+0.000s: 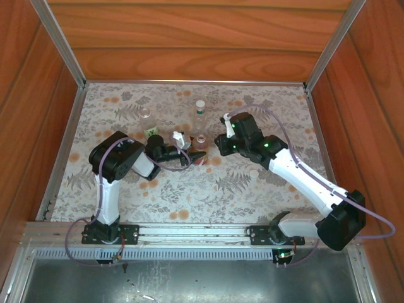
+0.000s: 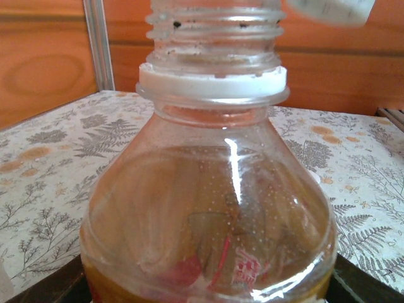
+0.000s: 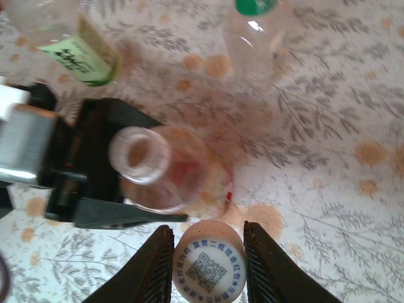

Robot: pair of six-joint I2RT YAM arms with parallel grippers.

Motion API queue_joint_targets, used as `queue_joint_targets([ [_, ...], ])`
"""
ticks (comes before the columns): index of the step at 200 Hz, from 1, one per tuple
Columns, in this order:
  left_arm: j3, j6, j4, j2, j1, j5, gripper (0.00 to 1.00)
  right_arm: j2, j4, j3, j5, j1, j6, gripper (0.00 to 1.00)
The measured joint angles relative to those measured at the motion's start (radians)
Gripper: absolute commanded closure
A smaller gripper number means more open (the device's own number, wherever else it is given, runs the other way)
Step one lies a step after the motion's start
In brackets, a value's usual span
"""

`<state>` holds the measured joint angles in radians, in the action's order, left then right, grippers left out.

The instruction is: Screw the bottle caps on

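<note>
From above, the left fingers (image 1: 189, 155) clamp the amber bottle (image 1: 200, 145) upright on the tabletop (image 1: 252, 196), the right fingers (image 1: 220, 144) close beside its top. Left wrist: its threaded neck (image 2: 214, 31) stands open between those fingers. Right wrist: the fingers pinch a white cap (image 3: 208, 268) just beside the bottle's mouth

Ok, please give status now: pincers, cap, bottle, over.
Left pincer shut on amber bottle, neck open. Right pincer shut on cap, beside bottle, not on it. Two other bottles stand apart.
</note>
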<state>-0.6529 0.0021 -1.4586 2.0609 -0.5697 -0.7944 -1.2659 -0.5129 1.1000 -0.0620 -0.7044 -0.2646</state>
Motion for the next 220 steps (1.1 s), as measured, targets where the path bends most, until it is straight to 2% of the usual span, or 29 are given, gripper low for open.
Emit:
queue_joint_targets([
  [83,-0.010,-0.001,0.000,0.008,-0.001,-0.015,0.39,-0.183,-0.033,0.193,0.012,-0.049,0.082,0.69],
  [220,-0.014,-0.001,-0.003,0.013,-0.003,-0.019,0.39,-0.308,-0.044,0.261,0.039,-0.056,0.125,0.71],
])
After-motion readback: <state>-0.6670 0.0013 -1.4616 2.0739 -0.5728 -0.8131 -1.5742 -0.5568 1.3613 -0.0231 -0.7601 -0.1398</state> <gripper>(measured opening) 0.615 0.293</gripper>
